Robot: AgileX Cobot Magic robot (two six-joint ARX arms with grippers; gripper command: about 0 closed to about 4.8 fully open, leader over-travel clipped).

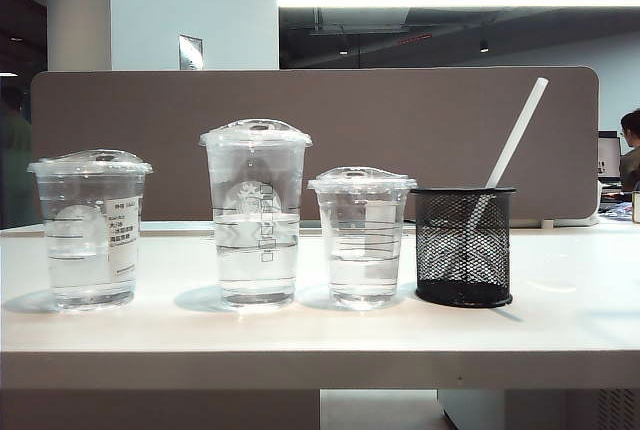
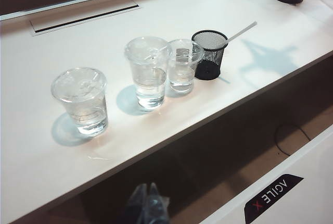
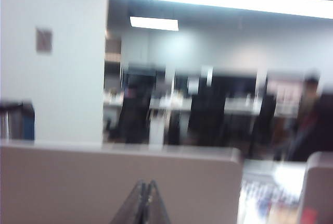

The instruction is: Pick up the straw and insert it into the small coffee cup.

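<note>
Straw (image 1: 517,132) first: you can see it standing in the black mesh pen holder (image 1: 463,246), a long, thick, white plastic tube that leans away from the cups and rises well above the holder's rim, taller than any cup on the desk (image 1: 320,335). Its lower part shows faintly through the mesh.

Look just beside the holder and you find the small coffee cup (image 1: 362,238), the shortest and narrowest of the three, clear plastic under a clear sip lid, with faint horizontal printed lines and water in its lower part. Next along the row stands the tallest clear cup (image 1: 256,212) with a round logo, then, set apart toward the desk's far end, the wide clear cup (image 1: 91,229) with a white label. All four things line up near the desk's front edge.

Your left gripper (image 2: 148,203) hangs above the desk's height, out past its front edge, fingers pressed together on nothing. Your right gripper (image 3: 145,203) is clenched too, empty, raised in front of the grey partition (image 3: 119,182) in a blurred picture, with the office behind.
</note>
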